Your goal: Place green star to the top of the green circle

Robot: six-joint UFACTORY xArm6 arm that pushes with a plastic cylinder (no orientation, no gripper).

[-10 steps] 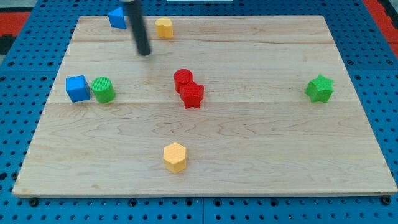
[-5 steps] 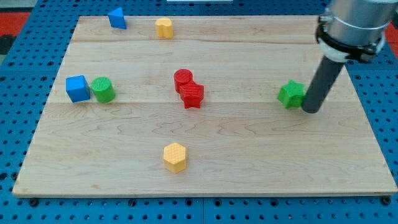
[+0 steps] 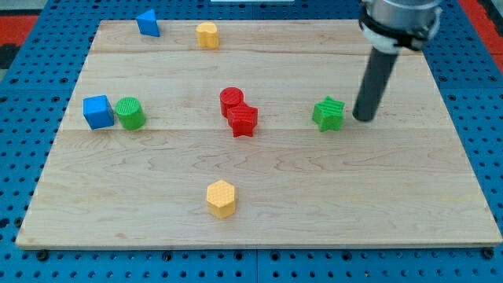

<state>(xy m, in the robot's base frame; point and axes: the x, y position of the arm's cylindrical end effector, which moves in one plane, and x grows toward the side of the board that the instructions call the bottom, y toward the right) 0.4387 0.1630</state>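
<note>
The green star (image 3: 328, 114) lies right of the board's middle. My tip (image 3: 363, 117) is just to the star's right, a small gap from it. The green circle (image 3: 130, 113) stands far off at the view's left, touching the right side of a blue cube (image 3: 98, 112).
A red circle (image 3: 232, 101) and a red star (image 3: 243, 120) sit together at the middle, between the green star and the green circle. A yellow hexagon (image 3: 222, 197) lies near the bottom. A blue triangle (image 3: 147, 23) and a yellow block (image 3: 207, 34) sit at the top edge of the wooden board (image 3: 440, 181).
My tip swung from the top left to the right side of the board, then pushed the green star leftward, from the right edge toward the middle. The other blocks have not moved.
</note>
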